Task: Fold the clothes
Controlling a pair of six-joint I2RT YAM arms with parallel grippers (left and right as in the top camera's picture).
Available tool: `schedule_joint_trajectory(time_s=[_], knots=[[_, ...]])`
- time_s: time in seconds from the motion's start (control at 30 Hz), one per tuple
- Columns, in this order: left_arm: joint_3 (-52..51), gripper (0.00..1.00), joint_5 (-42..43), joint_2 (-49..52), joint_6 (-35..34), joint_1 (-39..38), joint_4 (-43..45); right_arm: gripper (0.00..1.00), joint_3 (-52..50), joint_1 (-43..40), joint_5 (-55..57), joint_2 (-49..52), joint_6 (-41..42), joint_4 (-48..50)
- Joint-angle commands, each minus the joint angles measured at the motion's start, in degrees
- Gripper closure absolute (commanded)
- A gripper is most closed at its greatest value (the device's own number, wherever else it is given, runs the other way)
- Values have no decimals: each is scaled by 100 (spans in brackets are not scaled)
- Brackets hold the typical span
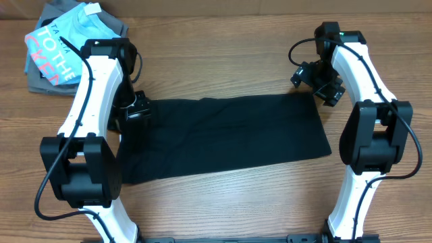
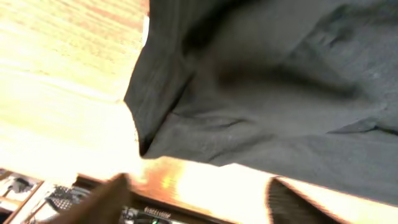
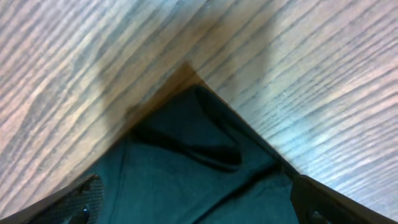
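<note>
The black shirt point(image 1: 229, 138) lies flat on the wooden table as a wide folded rectangle. My left gripper point(image 1: 138, 111) is at its far left corner. In the left wrist view its fingers point(image 2: 199, 202) are spread apart and empty over the shirt. My right gripper point(image 1: 327, 91) is at the shirt's far right corner. In the right wrist view its fingers point(image 3: 199, 208) are open and hang over that corner of the fabric point(image 3: 186, 180) without gripping it. The white neck tag does not show.
A light blue tee with pink and white lettering point(image 1: 61, 37) lies on grey folded garments point(image 1: 113, 25) at the far left corner of the table. Both arm bases stand at the near edge.
</note>
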Motion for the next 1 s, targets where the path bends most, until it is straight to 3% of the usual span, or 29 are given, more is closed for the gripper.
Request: schedule_joint_trajectory(time_s=[0.0,0.13,0.2,0.27,0.4,0.47,0.53,0.63,0.97], knots=[[92,14,-170,-70,-37,-7,-138,0,-28,26,7,-146,-35,-98],[101,15,-533,-70,-136,-7,-57,0,48,17,0,-149,-74,-214],[142,19,-566,-70,-146,-7,35,1,192,4,-267,-149,-498,-328],[205,25,-400,-70,-138,-15,160,7,358,4,-586,-149,-798,-452],[240,73,168,-70,125,-122,568,23,538,26,-1019,-149,-1241,-507],[199,96,387,-66,184,-291,702,57,535,55,-1014,-149,-1241,-535],[127,96,245,-59,179,-494,756,77,535,68,-1016,-149,-1239,-570],[-76,96,186,-20,175,-737,909,96,520,87,-1003,-146,-1244,-568],[-1537,96,400,0,42,-820,2264,96,-247,186,-994,-136,-1495,402]])
